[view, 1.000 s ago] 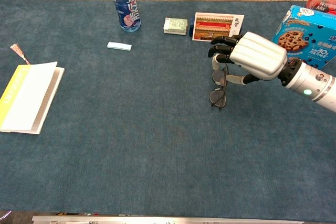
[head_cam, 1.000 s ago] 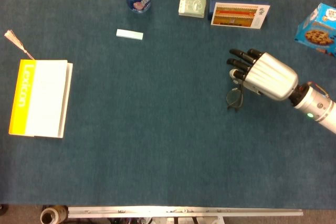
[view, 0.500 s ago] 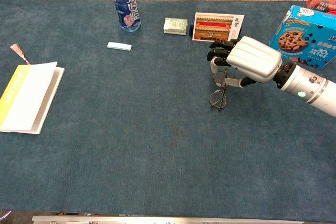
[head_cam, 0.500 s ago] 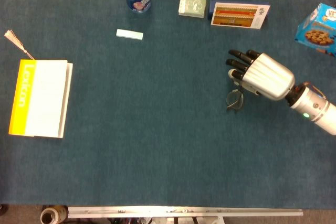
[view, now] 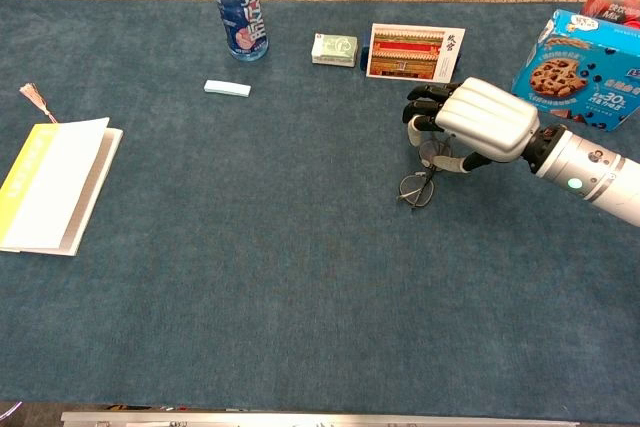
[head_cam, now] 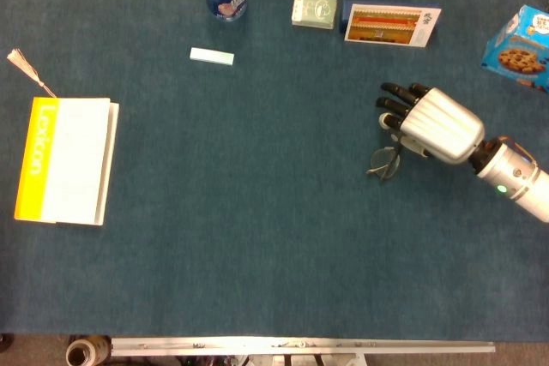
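The pair of dark, thin-rimmed spectacles (view: 420,179) lies on the blue felt table (view: 300,277), right of centre and a little toward the far edge. One lens shows clear of my right hand (view: 478,121); the other sits under the fingertips. Against the frames from a second ago, the spectacles have swung: the free lens now trails toward the left and the pair lies more slanted, and the hand has slid slightly right and lower over them. So I judge that I am setting them down, not yet letting go.

The dark fingers (head_cam: 396,105) are curled down side by side, with the thumb reaching under toward the frame. I cannot tell whether they truly pinch the rim or only press on it.

My left hand is not in view.

Beyond the hand, far side: a red-and-white picture card (view: 415,51), a small pale green box (view: 334,48), a blue plastic bottle (view: 236,7), a white eraser-like bar (view: 227,88). Far right, a blue cookie box (view: 578,69). Far left, a yellow-spined book (view: 52,183) with a tasselled bookmark (view: 36,100).
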